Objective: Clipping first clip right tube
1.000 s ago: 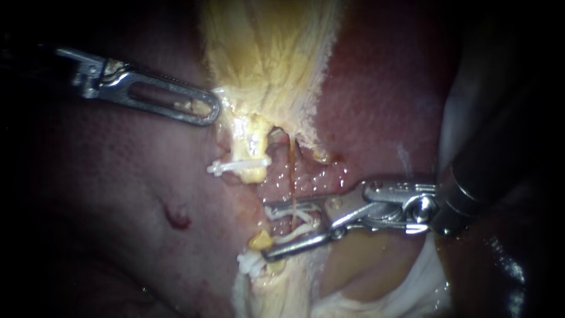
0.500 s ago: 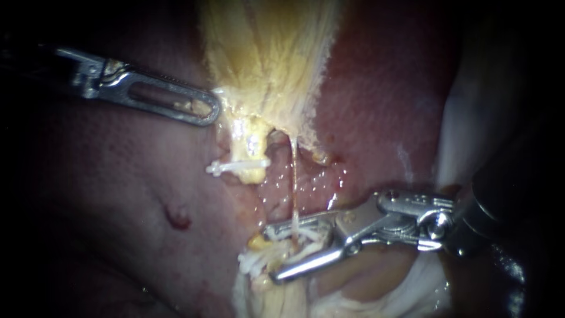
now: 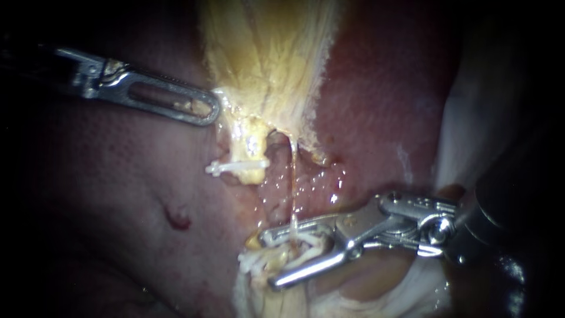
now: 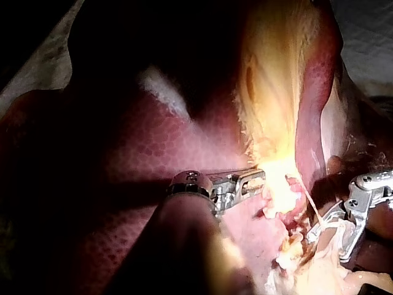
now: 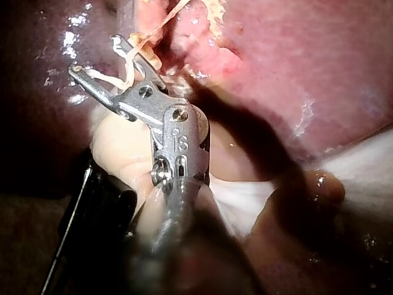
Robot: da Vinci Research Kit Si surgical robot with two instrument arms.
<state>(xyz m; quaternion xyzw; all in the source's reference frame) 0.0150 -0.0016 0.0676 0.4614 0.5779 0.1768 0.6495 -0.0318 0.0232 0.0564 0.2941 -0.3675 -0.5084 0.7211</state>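
Note:
In the endoscope view the right tube (image 3: 292, 176) is a thin pale strand running down from the yellow gallbladder (image 3: 271, 53). My right instrument (image 3: 268, 259) has its jaws spread around the strand's lower end, with a white clip (image 3: 300, 244) held between them. The right wrist view shows the same jaws (image 5: 97, 55) holding the white clip (image 5: 126, 64). My left instrument (image 3: 203, 109) lies with its jaws together at the gallbladder's lower left edge and holds it; in the left wrist view its jaws (image 4: 261, 178) reach into bright tissue. Another white clip (image 3: 238, 166) crosses the stubby left tube (image 3: 250, 147).
Dark red liver (image 3: 118, 194) surrounds the field, with a small red spot (image 3: 176, 218) on it. Pale frayed tissue (image 3: 259, 262) bunches under the right jaws. White gauze-like material (image 3: 424, 288) lies below the right shaft, which also shows in the left wrist view (image 4: 368, 190).
My right instrument has shifted down and slightly right along the thin strand, clip still in its jaws. The left instrument has not moved.

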